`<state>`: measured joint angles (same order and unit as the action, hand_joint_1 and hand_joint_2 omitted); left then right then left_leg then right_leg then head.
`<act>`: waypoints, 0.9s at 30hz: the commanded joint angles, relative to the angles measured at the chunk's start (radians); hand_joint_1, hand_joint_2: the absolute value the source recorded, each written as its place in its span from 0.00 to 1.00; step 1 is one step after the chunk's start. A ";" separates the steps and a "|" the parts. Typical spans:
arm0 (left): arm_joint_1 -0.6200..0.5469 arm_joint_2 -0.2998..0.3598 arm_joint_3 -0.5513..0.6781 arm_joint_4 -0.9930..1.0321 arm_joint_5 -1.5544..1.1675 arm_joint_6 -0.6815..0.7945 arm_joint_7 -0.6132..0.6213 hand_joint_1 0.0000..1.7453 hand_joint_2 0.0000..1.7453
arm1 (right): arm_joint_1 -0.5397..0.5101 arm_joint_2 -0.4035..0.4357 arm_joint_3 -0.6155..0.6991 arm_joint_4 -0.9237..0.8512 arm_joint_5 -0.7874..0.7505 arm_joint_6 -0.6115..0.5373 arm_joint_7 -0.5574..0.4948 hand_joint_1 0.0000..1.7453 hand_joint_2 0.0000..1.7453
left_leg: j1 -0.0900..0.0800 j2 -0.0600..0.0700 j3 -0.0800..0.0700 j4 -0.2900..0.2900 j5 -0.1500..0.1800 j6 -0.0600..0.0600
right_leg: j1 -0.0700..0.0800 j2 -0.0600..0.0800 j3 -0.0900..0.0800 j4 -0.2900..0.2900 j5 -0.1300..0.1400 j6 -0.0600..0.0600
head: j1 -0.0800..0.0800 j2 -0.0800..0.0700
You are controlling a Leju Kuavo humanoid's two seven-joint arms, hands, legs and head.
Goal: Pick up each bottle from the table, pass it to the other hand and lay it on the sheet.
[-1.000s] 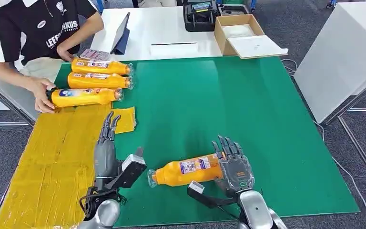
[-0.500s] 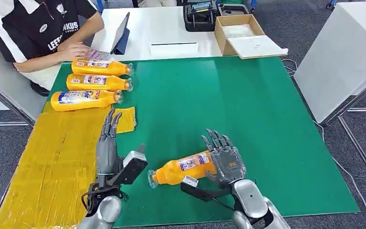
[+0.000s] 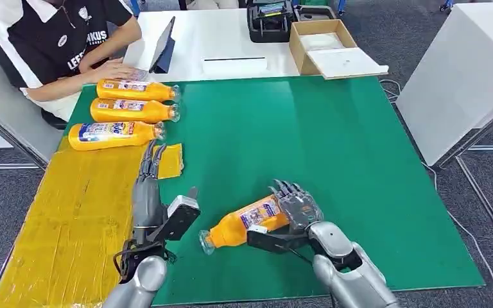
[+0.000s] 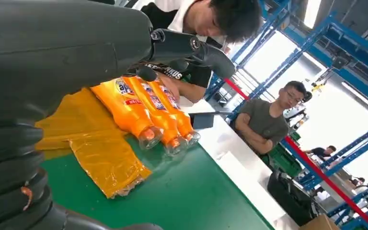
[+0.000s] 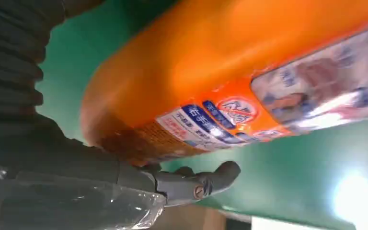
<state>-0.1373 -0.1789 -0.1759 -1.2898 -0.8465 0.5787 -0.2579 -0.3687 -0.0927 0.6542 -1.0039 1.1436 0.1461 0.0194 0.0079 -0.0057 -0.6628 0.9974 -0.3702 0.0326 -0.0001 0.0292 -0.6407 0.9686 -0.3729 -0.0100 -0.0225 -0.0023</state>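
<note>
An orange bottle [image 3: 247, 222] lies tilted on the green mat [image 3: 308, 141], clear cap toward my left hand. My right hand [image 3: 295, 212] is at its base end, fingers open over the top. In the right wrist view the bottle [image 5: 230, 72] presses against the palm with a finger [image 5: 191, 184] below it. My left hand [image 3: 149, 192] stands beside the cap, fingers straight and apart, holding nothing. Three more orange bottles [image 3: 131, 110] lie side by side at the far end of the yellow sheet [image 3: 70, 212]; the left wrist view shows those bottles [image 4: 143, 115] past my left hand's fingers [image 4: 191, 48].
A person in a black shirt [image 3: 58, 38] sits at the far left corner, a hand near the farthest bottle. A loose yellow scrap [image 3: 170, 160] lies on the mat. Behind are a tablet [image 3: 162, 45], a cardboard box [image 3: 324, 45] and a black device [image 3: 269, 22]. A white table [image 3: 462, 77] stands right.
My right hand has come down over the bottle's base, fingers still open, and the bottle has tilted and shifted slightly left. The person's hand has withdrawn from the nearest of the three bottles. My left hand barely moved.
</note>
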 commanded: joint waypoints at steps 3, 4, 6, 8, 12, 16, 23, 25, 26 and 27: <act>-0.071 0.002 -0.019 0.104 0.010 0.014 0.011 0.00 1.00 | -0.161 0.035 0.090 0.383 -0.055 0.030 -0.037 0.00 1.00 | -0.001 -0.001 0.008 0.000 -0.002 -0.002 | -0.001 -0.004 0.009 0.000 -0.003 0.001 | 0.000 0.000; -0.071 0.005 -0.020 0.107 0.014 0.020 0.011 0.00 1.00 | -0.165 0.038 0.095 0.398 -0.058 0.026 -0.037 0.00 1.00 | -0.001 0.000 0.007 -0.001 -0.001 -0.001 | 0.000 -0.003 0.007 -0.001 -0.002 0.000 | 0.000 0.000; -0.072 0.007 -0.022 0.114 0.022 0.026 0.004 0.00 1.00 | -0.170 0.041 0.103 0.421 -0.061 0.020 -0.042 0.00 1.00 | 0.000 0.000 0.009 -0.001 -0.002 0.000 | 0.000 -0.002 0.009 -0.001 -0.001 0.000 | 0.000 0.000; -0.072 0.007 -0.022 0.114 0.022 0.026 0.004 0.00 1.00 | -0.170 0.041 0.103 0.421 -0.061 0.020 -0.042 0.00 1.00 | 0.000 -0.001 0.013 -0.001 -0.003 0.002 | 0.000 -0.003 0.014 -0.002 -0.001 0.000 | 0.000 0.000; -0.075 0.012 -0.027 0.120 0.032 0.042 -0.006 0.00 1.00 | -0.170 0.044 0.110 0.440 -0.063 0.012 -0.041 0.00 1.00 | -0.001 -0.002 0.017 -0.002 -0.005 -0.002 | -0.001 -0.005 0.017 -0.001 -0.001 0.001 | 0.000 0.000; -0.077 0.014 -0.026 0.123 0.040 0.046 -0.007 0.00 1.00 | -0.167 0.044 0.114 0.444 -0.062 0.005 -0.047 0.00 1.00 | -0.001 -0.002 0.019 -0.002 -0.005 -0.002 | 0.000 -0.005 0.019 -0.002 -0.002 0.002 | 0.000 0.000; -0.077 0.014 -0.026 0.123 0.040 0.046 -0.007 0.00 1.00 | -0.167 0.044 0.114 0.444 -0.062 0.005 -0.047 0.00 1.00 | -0.001 -0.002 0.020 -0.002 -0.004 -0.002 | 0.000 -0.005 0.020 -0.002 -0.002 0.002 | 0.000 0.000; -0.066 0.016 -0.021 0.114 0.057 0.054 -0.025 0.00 1.00 | -0.146 0.029 0.164 0.393 -0.024 -0.052 -0.097 0.00 1.00 | -0.001 -0.002 0.021 -0.002 -0.004 -0.002 | 0.000 -0.005 0.021 -0.002 -0.002 0.002 | 0.000 0.000; -0.062 0.016 -0.020 0.109 0.057 0.055 -0.026 0.00 1.00 | -0.144 0.030 0.164 0.385 -0.022 -0.056 -0.097 0.45 1.00 | -0.001 -0.003 0.021 -0.002 -0.004 -0.003 | -0.001 -0.007 0.022 -0.002 -0.002 0.002 | 0.000 0.000; -0.058 0.015 -0.017 0.104 0.059 0.057 -0.026 0.00 1.00 | -0.141 0.027 0.162 0.377 -0.022 -0.058 -0.097 1.00 1.00 | -0.001 -0.002 0.024 -0.002 -0.005 -0.002 | 0.000 -0.005 0.024 -0.002 -0.002 0.002 | 0.000 0.000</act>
<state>-0.1840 -0.1808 -0.1896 -1.2325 -0.7977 0.6310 -0.2735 -0.5601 -0.0500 0.7324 -0.6603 1.0868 0.1251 -0.0637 0.0078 -0.0038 -0.6387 0.9970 -0.3756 0.0327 0.0002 0.0308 -0.6181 0.9678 -0.3740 -0.0087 -0.0221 -0.0023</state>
